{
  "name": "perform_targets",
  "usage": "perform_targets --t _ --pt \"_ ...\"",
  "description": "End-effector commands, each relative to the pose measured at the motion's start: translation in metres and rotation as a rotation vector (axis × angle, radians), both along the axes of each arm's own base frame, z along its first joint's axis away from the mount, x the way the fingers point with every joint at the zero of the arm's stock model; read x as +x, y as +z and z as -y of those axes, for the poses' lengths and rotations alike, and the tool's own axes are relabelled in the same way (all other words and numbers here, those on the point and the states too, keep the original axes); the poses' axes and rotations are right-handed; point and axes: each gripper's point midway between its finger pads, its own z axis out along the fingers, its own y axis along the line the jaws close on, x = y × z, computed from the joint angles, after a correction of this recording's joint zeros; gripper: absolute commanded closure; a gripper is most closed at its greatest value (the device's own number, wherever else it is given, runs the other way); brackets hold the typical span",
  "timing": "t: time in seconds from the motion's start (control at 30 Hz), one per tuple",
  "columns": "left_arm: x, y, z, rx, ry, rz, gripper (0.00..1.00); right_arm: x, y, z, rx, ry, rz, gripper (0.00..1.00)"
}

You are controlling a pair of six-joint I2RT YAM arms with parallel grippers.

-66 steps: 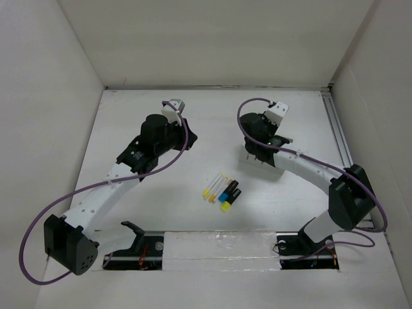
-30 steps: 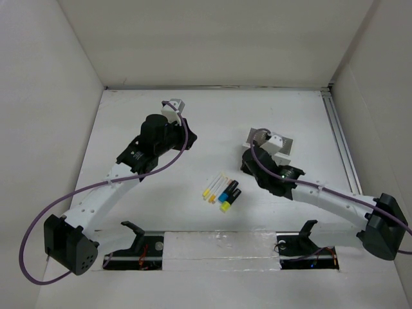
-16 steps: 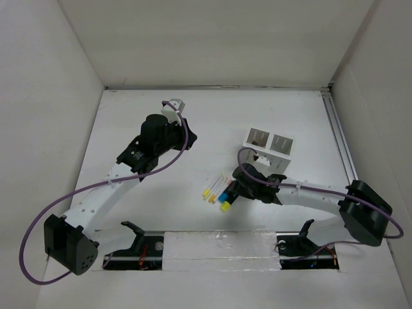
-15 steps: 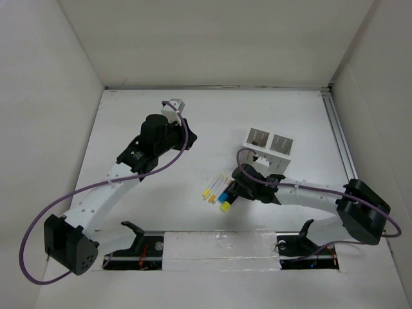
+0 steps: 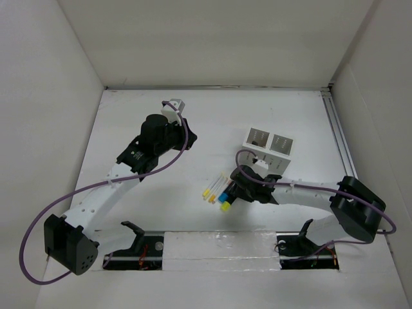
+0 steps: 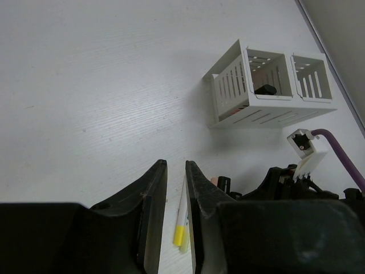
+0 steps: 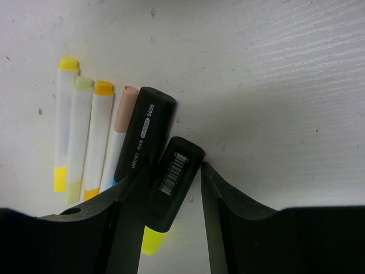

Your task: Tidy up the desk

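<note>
Right gripper (image 7: 173, 171) was left parted around the yellow-capped black marker (image 7: 169, 194), not clamped. A second black marker (image 7: 142, 140) was jammed against it at 10 o'clock, crowding one finger. The slotted holder (image 5: 269, 141) was parked at the markers' 1 o'clock on the white bench (image 5: 212, 116), which was spread under both arms. Left gripper (image 6: 175, 166) was barely parted and empty.

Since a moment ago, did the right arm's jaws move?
Yes. The right arm's jaws came from over the white slotted two-compartment holder box toward the near edge and left, and now stand open astride the black yellow-tipped marker.
</note>
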Motion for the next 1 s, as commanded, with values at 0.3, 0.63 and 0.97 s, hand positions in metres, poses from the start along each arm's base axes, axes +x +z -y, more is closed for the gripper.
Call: perform_targets --t 0.3,0.63,0.97 --pt "0.002 0.024 0.0 -0.038 0.002 0.058 0.84 -0.006 -0.012 0.012 -0.054 -0.034 -0.027 0.58" --pt "0.002 0.026 -0.001 -0.041 0.007 0.066 0.83 -0.01 -0.004 0.022 -0.044 -0.08 -0.024 0.75" --pt "0.002 0.023 0.001 -0.039 -0.002 0.056 0.84 -0.004 0.01 0.007 -0.037 -0.037 0.023 0.52"
